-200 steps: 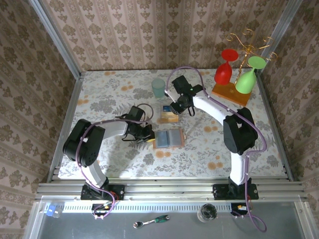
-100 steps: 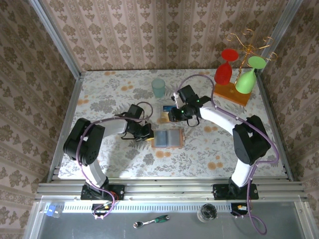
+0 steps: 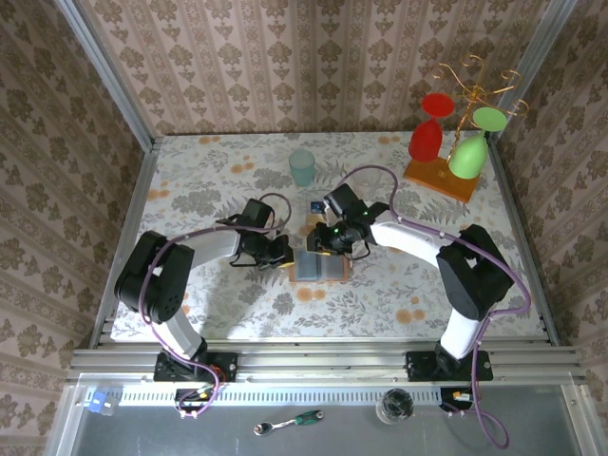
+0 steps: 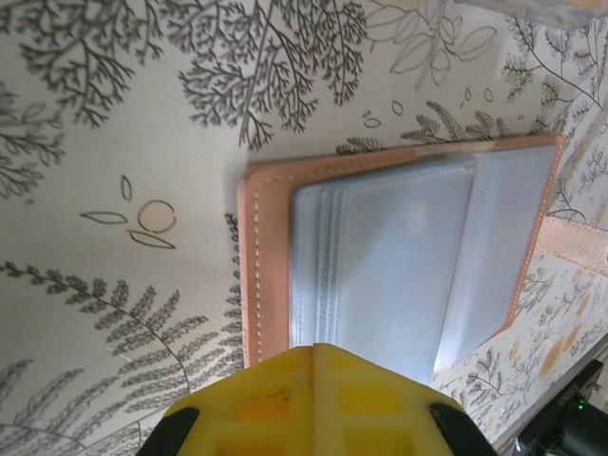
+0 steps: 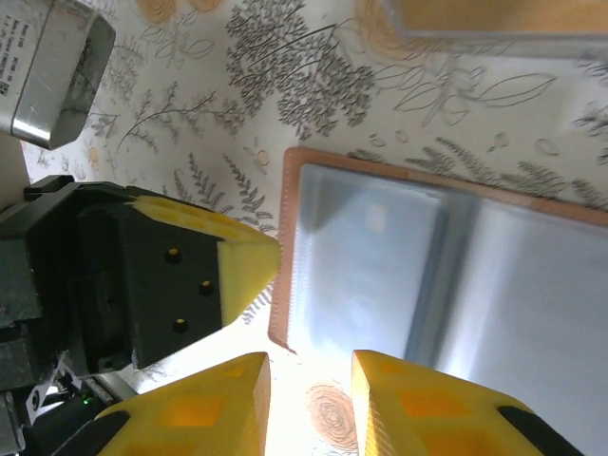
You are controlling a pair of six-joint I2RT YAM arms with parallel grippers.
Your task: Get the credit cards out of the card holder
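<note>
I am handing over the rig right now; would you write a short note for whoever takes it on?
Left gripper: shut, its tip pressed on the edge of the open card holder.
Right gripper: open, empty, hovering over the holder.
Cards: blue card and tan card lie in a clear plastic box beyond the holder.
Done: both visible cards are out.
Left: pockets look empty; check for a tucked card, then retract.
</note>
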